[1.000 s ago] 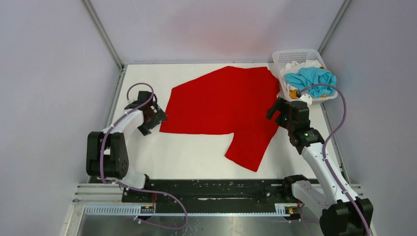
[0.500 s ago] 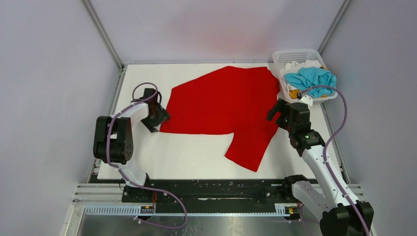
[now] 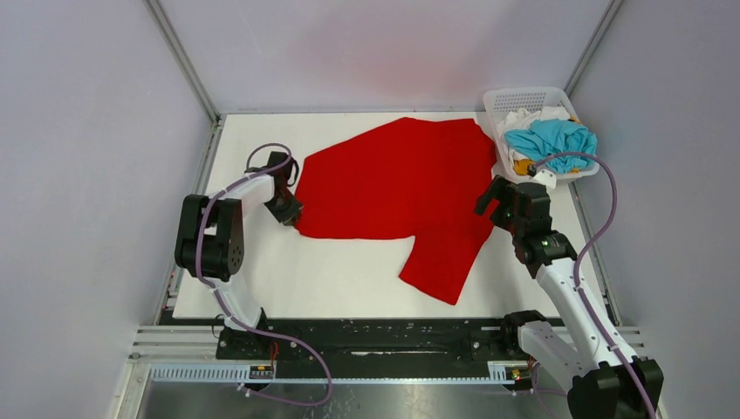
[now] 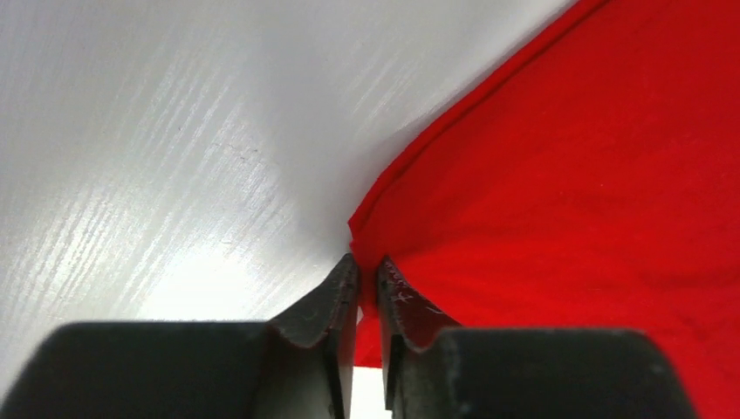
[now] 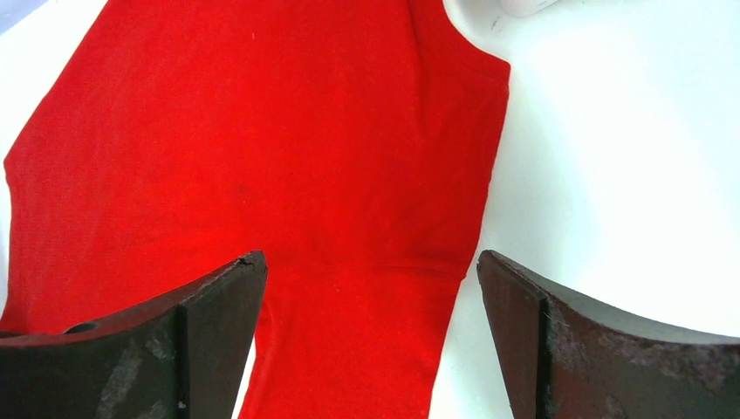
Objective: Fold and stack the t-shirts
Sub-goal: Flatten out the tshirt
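Between the tips of the left gripper (image 4: 366,269), pinched at a hem corner: red shirt (image 3: 397,179), spread flat across to beneath the right gripper (image 5: 371,260), jaws wide apart. Soft, light, limp; likely to sag and drag. Best gripped at hem corners.

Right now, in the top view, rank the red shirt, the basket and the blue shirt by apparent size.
Largest: red shirt.
Then: basket.
Smallest: blue shirt, judged by its visible part only.
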Available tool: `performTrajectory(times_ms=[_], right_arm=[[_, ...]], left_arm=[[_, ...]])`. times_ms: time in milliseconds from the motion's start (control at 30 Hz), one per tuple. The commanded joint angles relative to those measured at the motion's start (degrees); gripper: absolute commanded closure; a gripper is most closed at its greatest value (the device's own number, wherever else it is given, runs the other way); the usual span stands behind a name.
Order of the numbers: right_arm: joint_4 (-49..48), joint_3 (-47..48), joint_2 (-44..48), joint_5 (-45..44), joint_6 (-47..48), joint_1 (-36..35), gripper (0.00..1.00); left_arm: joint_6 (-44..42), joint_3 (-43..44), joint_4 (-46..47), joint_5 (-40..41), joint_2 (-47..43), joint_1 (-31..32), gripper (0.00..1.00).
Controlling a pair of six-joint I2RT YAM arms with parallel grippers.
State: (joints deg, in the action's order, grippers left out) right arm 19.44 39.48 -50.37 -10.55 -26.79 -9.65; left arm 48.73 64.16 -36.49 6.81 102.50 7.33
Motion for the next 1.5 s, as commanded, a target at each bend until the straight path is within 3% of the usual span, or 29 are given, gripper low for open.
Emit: performTrajectory(times_ms=[0, 100, 333, 600, 767, 967, 1100, 1467], right_arm=[[-0.9, 0.28, -0.12, -2.2, 0.6, -0.16, 0.01], [-0.47, 0.66, -1.04, -1.69, 1.04, -0.19, 0.0], [4.04, 2.27, -4.05, 3.67, 0.94, -1.27, 0.0], [17.64, 0.35, -6.41, -0.07, -3.8, -15.39, 0.02], [19.5, -3.63, -7.65, 0.54, -10.74, -22.95, 0.02], [24.51, -3.37, -11.85, -0.95, -16.43, -30.8, 0.13], [22.7, -5.04, -13.97, 0.48, -18.86, -34.16, 0.18], [18.45, -6.65, -21.96, 0.51, -21.73, -37.17, 0.32]], left_arm=[[0.15, 1.19, -2.58, 1.88, 0.31, 0.64, 0.92], [-0.55, 0.48, -2.71, 1.81, -1.37, 0.87, 1.0], [-2.58, -7.85, -1.28, 2.0, -11.03, 1.96, 1.0], [-4.16, -15.55, 3.24, 1.09, -18.63, 4.49, 1.0], [-5.7, -16.7, 3.89, 1.77, -20.86, 4.53, 1.0], [-6.66, -18.36, 5.94, 1.21, -22.84, 4.53, 1.0], [-7.03, -18.21, 5.79, 1.09, -22.69, 4.53, 1.0], [-6.56, -18.5, 5.2, 1.08, -23.89, 4.53, 1.0]])
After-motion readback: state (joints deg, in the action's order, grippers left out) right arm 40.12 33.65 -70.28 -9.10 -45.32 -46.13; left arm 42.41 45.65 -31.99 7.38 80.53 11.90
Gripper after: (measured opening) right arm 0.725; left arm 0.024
